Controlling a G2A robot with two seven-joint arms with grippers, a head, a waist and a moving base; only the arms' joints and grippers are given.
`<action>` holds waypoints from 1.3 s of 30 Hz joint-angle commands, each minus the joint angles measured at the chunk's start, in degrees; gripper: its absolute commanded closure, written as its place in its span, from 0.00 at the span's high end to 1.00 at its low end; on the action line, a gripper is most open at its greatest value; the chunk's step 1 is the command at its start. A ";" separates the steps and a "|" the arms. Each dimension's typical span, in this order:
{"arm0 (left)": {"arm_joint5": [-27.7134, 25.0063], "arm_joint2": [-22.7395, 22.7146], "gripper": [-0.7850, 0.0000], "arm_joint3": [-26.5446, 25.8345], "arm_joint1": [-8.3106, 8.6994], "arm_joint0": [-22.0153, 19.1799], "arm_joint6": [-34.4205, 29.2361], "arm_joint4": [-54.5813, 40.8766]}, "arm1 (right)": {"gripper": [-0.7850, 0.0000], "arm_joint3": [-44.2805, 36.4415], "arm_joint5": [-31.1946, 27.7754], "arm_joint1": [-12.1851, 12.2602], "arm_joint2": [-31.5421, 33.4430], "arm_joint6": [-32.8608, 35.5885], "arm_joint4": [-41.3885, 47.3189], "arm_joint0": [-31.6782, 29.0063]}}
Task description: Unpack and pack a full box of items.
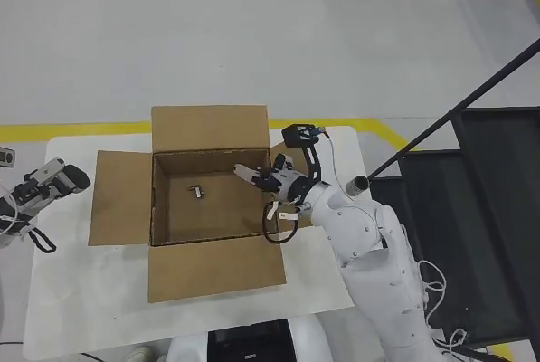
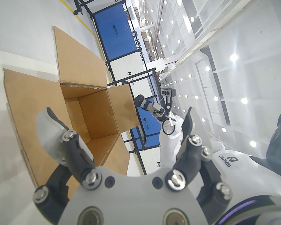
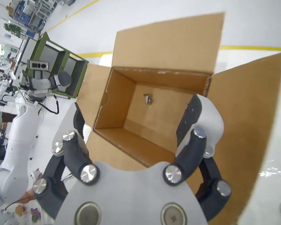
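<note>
Cardboard: one box (image 1: 184,222); one metal part (image 1: 197,190).

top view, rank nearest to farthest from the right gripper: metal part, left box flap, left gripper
1. metal part, on the box floor, closest to the right gripper
2. left box flap, across the box
3. left gripper, beyond that flap
</note>
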 commanded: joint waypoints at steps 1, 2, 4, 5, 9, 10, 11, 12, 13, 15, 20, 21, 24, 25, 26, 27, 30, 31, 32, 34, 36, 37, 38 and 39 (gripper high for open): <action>0.00 0.00 1.00 0.00 0.00 0.00 0.00 0.00 | 1.00 3.48 0.28 -0.22 -3.34 0.02 -0.49 1.62; 0.00 0.00 1.00 0.00 0.00 0.00 0.00 0.00 | 1.00 4.91 0.50 -0.38 -4.77 -0.08 -0.20 2.23; 0.00 0.00 1.00 0.00 0.00 0.00 0.00 0.00 | 1.00 8.19 0.40 -0.56 -7.73 -0.41 -2.13 3.51; 0.00 0.00 1.00 0.00 0.00 0.00 0.00 0.00 | 1.00 9.70 0.42 -0.68 -9.16 -0.37 -2.62 4.01; 0.00 0.00 1.00 0.00 0.00 0.00 0.00 0.00 | 1.00 15.24 0.48 -1.00 -13.86 -1.43 -7.92 6.05; 0.00 0.00 1.00 0.00 0.00 0.00 0.00 0.00 | 1.00 16.45 0.34 -1.03 -14.70 -1.81 -9.53 6.60; 0.00 0.00 1.00 0.00 0.00 0.00 0.00 0.00 | 1.00 17.54 0.40 -1.10 -15.39 -2.25 -10.38 6.95; 0.00 0.00 1.00 0.00 0.00 0.00 0.00 0.00 | 1.00 18.35 0.42 -1.18 -15.90 -2.65 -10.73 7.31; 0.00 0.00 1.00 0.00 0.00 0.00 0.00 0.00 | 1.00 19.26 0.11 -1.21 -16.44 -2.76 -11.64 7.74; 0.00 0.00 1.00 0.00 0.00 0.00 0.00 0.00 | 1.00 19.77 -0.13 -1.22 -16.72 -2.72 -12.13 8.05; 0.00 0.00 1.00 0.00 0.00 0.00 0.00 0.00 | 1.00 19.77 -0.13 -1.22 -16.72 -2.72 -12.13 8.05; 0.00 0.00 1.00 0.00 0.00 0.00 0.00 0.00 | 1.00 19.77 -0.13 -1.22 -16.72 -2.72 -12.13 8.05; 0.00 0.00 1.00 0.00 0.00 0.00 0.00 0.00 | 1.00 19.77 -0.13 -1.22 -16.72 -2.72 -12.13 8.05; 0.00 0.00 1.00 0.00 0.00 0.00 0.00 0.00 | 1.00 19.77 -0.13 -1.22 -16.72 -2.72 -12.13 8.05; 0.00 0.00 1.00 0.00 0.00 0.00 0.00 0.00 | 1.00 19.77 -0.13 -1.22 -16.72 -2.72 -12.13 8.05; 0.00 0.00 1.00 0.00 0.00 0.00 0.00 0.00 | 1.00 19.77 -0.13 -1.22 -16.72 -2.72 -12.13 8.05; 0.00 0.00 1.00 0.00 0.00 0.00 0.00 0.00 | 1.00 19.77 -0.13 -1.22 -16.72 -2.72 -12.13 8.05; 0.00 0.00 1.00 0.00 0.00 0.00 0.00 0.00 | 1.00 19.77 -0.13 -1.22 -16.72 -2.72 -12.13 8.05; 0.00 0.00 1.00 0.00 0.00 0.00 0.00 0.00 | 1.00 19.77 -0.13 -1.22 -16.72 -2.72 -12.13 8.05; 0.00 0.00 1.00 0.00 0.00 0.00 0.00 0.00 | 1.00 19.77 -0.13 -1.22 -16.72 -2.72 -12.13 8.05; 0.00 0.00 1.00 0.00 0.00 0.00 0.00 0.00 | 1.00 19.77 -0.13 -1.22 -16.72 -2.72 -12.13 8.05; 0.00 0.00 1.00 0.00 0.00 0.00 0.00 0.00 | 1.00 19.77 -0.13 -1.22 -16.72 -2.72 -12.13 8.05; 0.00 0.00 1.00 0.00 0.00 0.00 0.00 0.00 | 1.00 19.77 -0.13 -1.22 -16.72 -2.72 -12.13 8.05; 0.00 0.00 1.00 0.00 0.00 0.00 0.00 0.00 | 1.00 20.20 -0.67 -1.24 -17.06 -3.16 -12.60 8.24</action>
